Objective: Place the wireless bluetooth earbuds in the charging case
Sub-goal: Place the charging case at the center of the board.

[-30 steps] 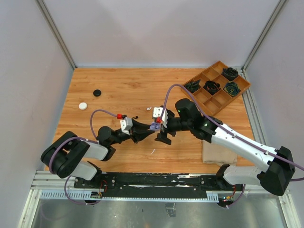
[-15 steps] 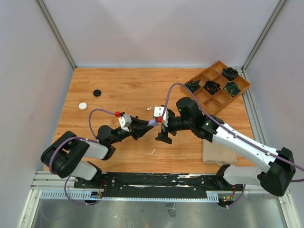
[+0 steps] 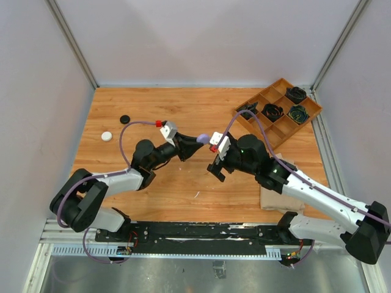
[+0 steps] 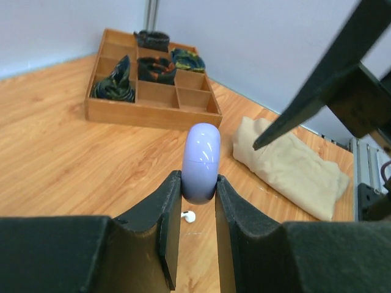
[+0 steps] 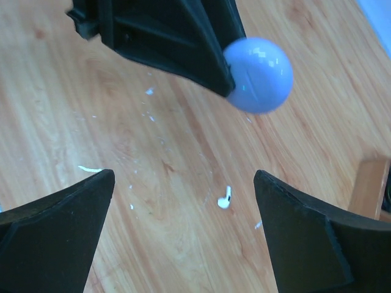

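Left wrist view: your left gripper (image 4: 197, 180) is pinching the glossy lavender pill-shaped charging case (image 4: 201, 157) by its lower end, seam closed, up off the wooden tabletop (image 4: 61, 152). One small white stemmed earbud (image 5: 225, 199) lies on the wood below it. Your right gripper (image 5: 180, 183) is spread wide with nothing in it, just near-right of the case.
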